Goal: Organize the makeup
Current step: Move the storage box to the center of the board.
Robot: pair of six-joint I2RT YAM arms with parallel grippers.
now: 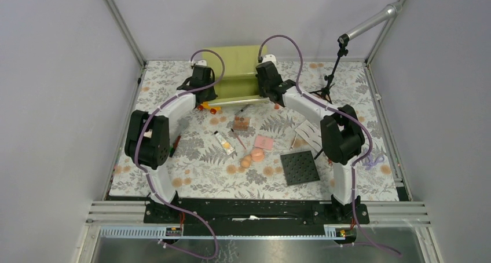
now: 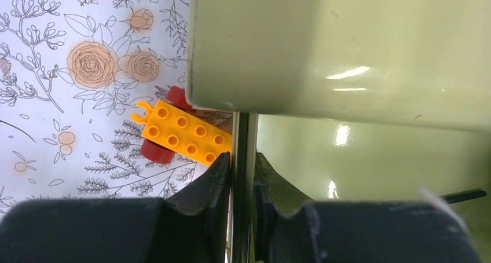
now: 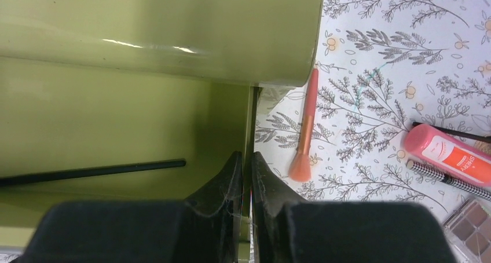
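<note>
Symmetrically stretched forward, left gripper [image 2: 243, 159] and right gripper [image 3: 247, 156] each clamp a wall of the green box [image 1: 231, 63].

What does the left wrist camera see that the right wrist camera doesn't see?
Only the left wrist view shows the orange toy car, right by the green box. Only the right wrist view shows the orange brush, the pink-red tube and a striped pencil on the flowery tablecloth. Both show the green box with a claw pinching one of its thin walls: the left claw in one, the right claw in the other.
</note>
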